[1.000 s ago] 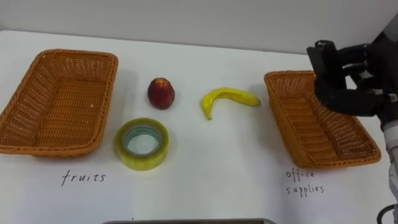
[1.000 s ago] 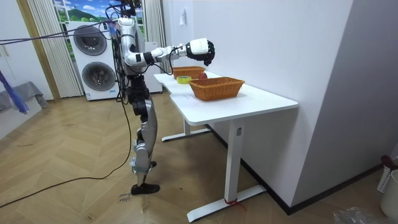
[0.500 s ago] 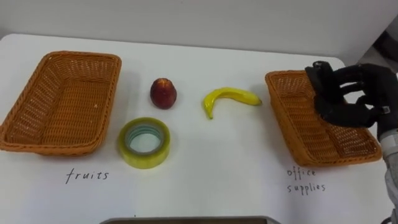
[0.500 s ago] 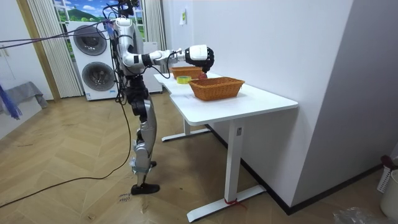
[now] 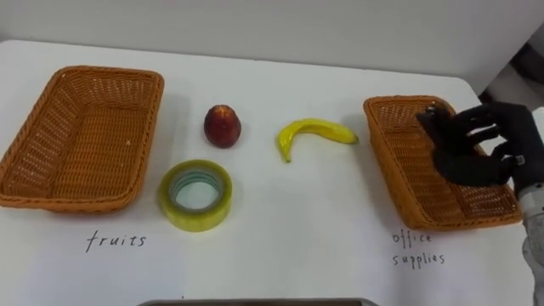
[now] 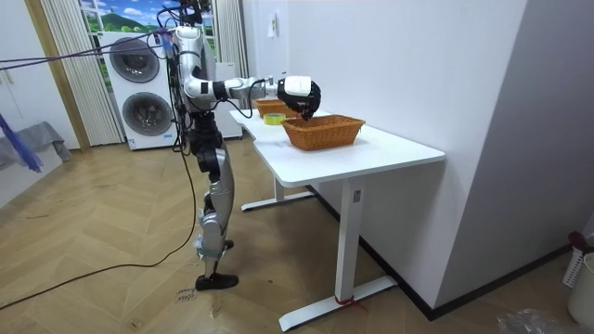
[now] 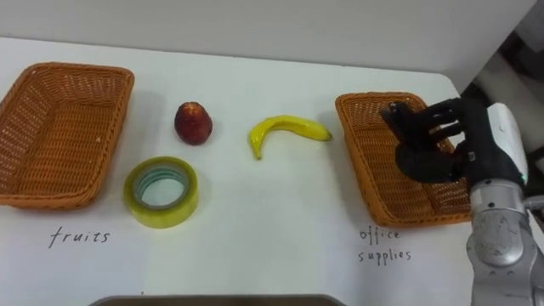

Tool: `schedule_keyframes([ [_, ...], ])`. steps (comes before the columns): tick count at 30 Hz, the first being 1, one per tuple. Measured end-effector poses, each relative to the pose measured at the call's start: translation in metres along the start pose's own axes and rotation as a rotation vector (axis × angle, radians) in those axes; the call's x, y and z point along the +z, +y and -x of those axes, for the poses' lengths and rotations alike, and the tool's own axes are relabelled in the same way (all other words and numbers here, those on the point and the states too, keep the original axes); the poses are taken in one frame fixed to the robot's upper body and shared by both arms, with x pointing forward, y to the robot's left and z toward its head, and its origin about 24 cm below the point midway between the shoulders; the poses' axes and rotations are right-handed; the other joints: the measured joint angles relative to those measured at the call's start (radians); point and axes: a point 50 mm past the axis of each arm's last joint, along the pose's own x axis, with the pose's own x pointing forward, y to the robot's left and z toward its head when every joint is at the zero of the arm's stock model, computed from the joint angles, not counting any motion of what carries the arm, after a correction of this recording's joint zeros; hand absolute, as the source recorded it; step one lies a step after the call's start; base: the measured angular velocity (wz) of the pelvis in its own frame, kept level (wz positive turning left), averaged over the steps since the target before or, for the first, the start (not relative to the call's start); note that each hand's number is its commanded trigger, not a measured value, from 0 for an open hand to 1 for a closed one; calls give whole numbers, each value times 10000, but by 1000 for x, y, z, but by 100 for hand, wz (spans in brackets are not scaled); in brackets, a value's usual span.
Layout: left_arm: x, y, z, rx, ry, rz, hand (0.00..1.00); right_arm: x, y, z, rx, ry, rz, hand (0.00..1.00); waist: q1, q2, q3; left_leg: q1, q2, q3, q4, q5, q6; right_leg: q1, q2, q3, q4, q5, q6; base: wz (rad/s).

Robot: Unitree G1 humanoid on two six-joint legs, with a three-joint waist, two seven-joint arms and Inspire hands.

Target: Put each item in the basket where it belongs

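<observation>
R hand over R basket; banana just beside.

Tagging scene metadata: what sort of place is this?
Probably a home laundry or utility room, or a mock-up of one: stacked washing machines, wood-pattern floor, white desk holding a wicker basket.

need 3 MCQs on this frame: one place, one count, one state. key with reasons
1. The robot's right hand is: A) over the right-hand brown wicker basket; B) over the left-hand basket; C) hanging at its side.
2. Loose items on the white table: A) two; B) three; C) five.
3. The yellow-green tape roll: A) lies flat; B) stands on edge; C) sits in a basket.
Key: 1A, it shows over that basket's weave; 2B, round red fruit, yellow banana and the tape roll; 3A, its hole faces up.
</observation>
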Motion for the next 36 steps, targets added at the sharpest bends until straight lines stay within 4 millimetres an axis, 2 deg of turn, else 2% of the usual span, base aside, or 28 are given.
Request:
schedule_keyframes([
  [1, 0, 0, 0, -3, 8, -2, 0, -1, 0, 0, 85, 110, 20, 7, -1, 11, 4, 1, 0, 1, -25, 0, 0, -2, 1, 2, 11, 0, 0, 0],
  [2, 0, 0, 0, -4, 13, -2, 0, -2, 1, 0, 116, 154, 38, 0, -3, 13, 5, 1, 0, 2, -39, 0, 0, -2, 2, 5, 17, 0, 0, -3],
  [14, 11, 2, 0, -30, -339, 111, 0, -5, 2, 0, 619, 518, 362, 0, 22, -8, -17, 60, 0, 14, -71, 0, 0, 18, 6, 29, 19, 0, 0, 0],
  [26, 8, 4, 0, 28, -184, 144, 0, -6, 3, 0, 888, 704, 678, 0, 16, 38, 21, 107, 9, 24, -119, -2, 2, -15, 12, 27, 155, -1, 1, -1],
  [36, 9, 4, 0, 40, -183, 257, 0, -5, 3, 0, 849, 646, 709, 0, 11, 29, -30, 171, 8, 25, -113, -1, 2, -7, 15, 25, 149, -1, 1, 0],
])
